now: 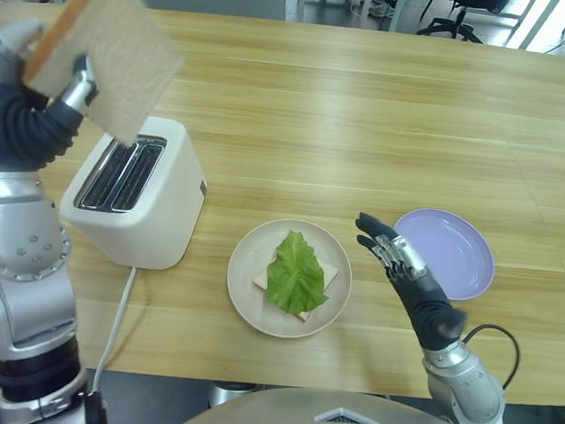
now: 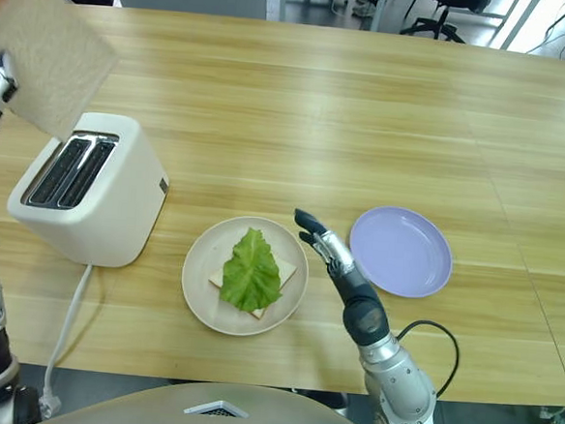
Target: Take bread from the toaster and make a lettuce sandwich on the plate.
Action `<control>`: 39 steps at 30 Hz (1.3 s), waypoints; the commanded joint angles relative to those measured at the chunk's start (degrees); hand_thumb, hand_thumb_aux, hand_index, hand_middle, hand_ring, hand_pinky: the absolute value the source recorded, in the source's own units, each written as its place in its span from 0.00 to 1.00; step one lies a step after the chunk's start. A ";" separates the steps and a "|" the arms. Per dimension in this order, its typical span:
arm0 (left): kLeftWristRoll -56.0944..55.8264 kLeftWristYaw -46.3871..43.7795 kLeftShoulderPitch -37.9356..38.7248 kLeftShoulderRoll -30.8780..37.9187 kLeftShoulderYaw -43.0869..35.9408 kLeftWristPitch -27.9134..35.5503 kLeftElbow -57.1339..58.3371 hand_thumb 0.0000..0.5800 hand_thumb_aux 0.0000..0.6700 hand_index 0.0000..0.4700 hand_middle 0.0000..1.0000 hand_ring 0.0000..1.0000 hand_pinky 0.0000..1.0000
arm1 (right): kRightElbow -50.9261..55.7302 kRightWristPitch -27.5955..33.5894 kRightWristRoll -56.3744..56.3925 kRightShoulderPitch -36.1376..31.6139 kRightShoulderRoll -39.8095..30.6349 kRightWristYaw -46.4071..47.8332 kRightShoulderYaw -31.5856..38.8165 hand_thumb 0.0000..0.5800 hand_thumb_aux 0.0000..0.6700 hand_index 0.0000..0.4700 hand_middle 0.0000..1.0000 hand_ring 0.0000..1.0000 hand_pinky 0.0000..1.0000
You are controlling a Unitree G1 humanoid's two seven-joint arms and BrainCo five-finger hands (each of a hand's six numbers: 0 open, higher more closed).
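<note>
Here the left hand grips a bread slice just above the toaster, the right hand spread empty

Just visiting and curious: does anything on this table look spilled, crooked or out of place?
Nothing stands out. The toaster stands upright, the lettuce lies flat on a bread slice on the beige plate, and nothing is spilled. The left hand holds a second slice tilted above the toaster.
</note>
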 commanded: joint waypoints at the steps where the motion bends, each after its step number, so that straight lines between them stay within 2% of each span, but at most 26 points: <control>1: -9.63 -5.37 1.52 -6.14 -8.72 8.95 -7.76 1.00 1.00 0.98 1.00 1.00 1.00 | 3.70 -12.64 -23.42 -0.49 1.38 -9.04 -5.00 0.00 0.00 0.00 0.00 0.00 0.00; 4: -14.57 -6.59 5.76 -12.52 -16.16 14.06 -10.63 1.00 1.00 0.98 1.00 1.00 1.00 | 3.03 -17.28 -35.05 -1.83 2.08 -16.06 -9.61 0.00 0.00 0.00 0.00 0.00 0.00; 7: -17.33 -6.10 12.10 -17.97 -21.96 16.34 -10.12 1.00 1.00 0.98 1.00 1.00 1.00 | -0.01 -19.28 -43.42 -4.19 1.35 -21.07 -13.79 0.00 0.00 0.00 0.00 0.00 0.00; 11: -15.57 -4.03 21.44 -22.27 -31.30 14.43 -6.24 1.00 1.00 0.98 1.00 1.00 1.00 | -2.74 -20.05 -50.25 -8.84 -2.22 -25.38 -18.58 0.00 0.00 0.00 0.00 0.00 0.00; 16: -12.78 -0.84 26.78 -24.47 -37.48 10.31 2.14 1.00 1.00 0.98 1.00 1.00 1.00 | -3.99 -20.61 -54.97 -12.11 -6.98 -28.26 -20.39 0.00 0.00 0.00 0.00 0.00 0.00; 20: -12.46 0.85 28.46 -25.53 -38.48 7.38 9.41 1.00 1.00 0.98 1.00 1.00 1.00 | -0.75 -19.45 -58.33 -13.79 -10.42 -26.96 -16.34 0.00 0.00 0.00 0.00 0.00 0.00; 27: -10.17 2.85 27.08 -24.61 -37.41 3.35 21.73 1.00 1.00 0.98 1.00 1.00 1.00 | 9.76 -13.43 -63.81 -18.89 -13.37 -17.03 -2.92 0.00 0.00 0.00 0.00 0.00 0.00; 33: -6.43 3.50 27.73 -22.53 -38.72 2.54 24.40 1.00 1.00 0.98 1.00 1.00 1.00 | 17.70 -6.81 -67.88 -23.75 -13.45 -11.65 6.38 0.00 0.00 0.00 0.00 0.00 0.00; 39: -2.68 4.81 29.92 -20.21 -38.58 2.16 24.91 1.00 1.00 0.98 1.00 1.00 1.00 | 20.17 -1.93 -67.23 -26.25 -13.52 -5.82 13.72 0.00 0.00 0.00 0.00 0.00 0.00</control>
